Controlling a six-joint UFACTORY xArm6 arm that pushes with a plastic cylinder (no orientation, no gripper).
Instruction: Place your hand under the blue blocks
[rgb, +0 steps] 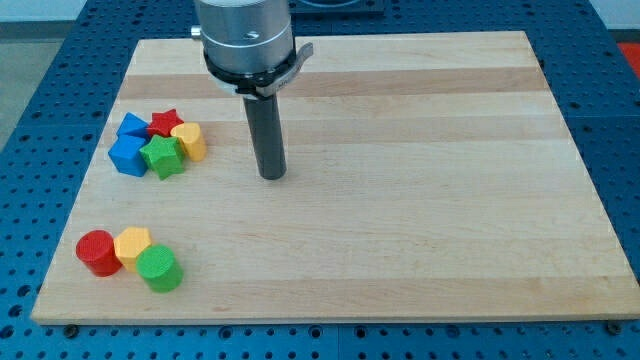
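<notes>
Two blue blocks sit at the view's left of the wooden board: one blue block (133, 126) at the cluster's upper left, and a blue cube-like block (127, 155) just below it. A red star (166, 123), a green star (163, 157) and a yellow block (190, 141) touch them on their right. My tip (273, 176) rests on the board to the right of this cluster, well apart from the yellow block, about level with the lower blue block.
A second cluster lies near the view's bottom left: a red cylinder (97, 252), a yellow block (132, 244) and a green cylinder (159, 268). The board's left edge (80, 190) runs close beside both clusters.
</notes>
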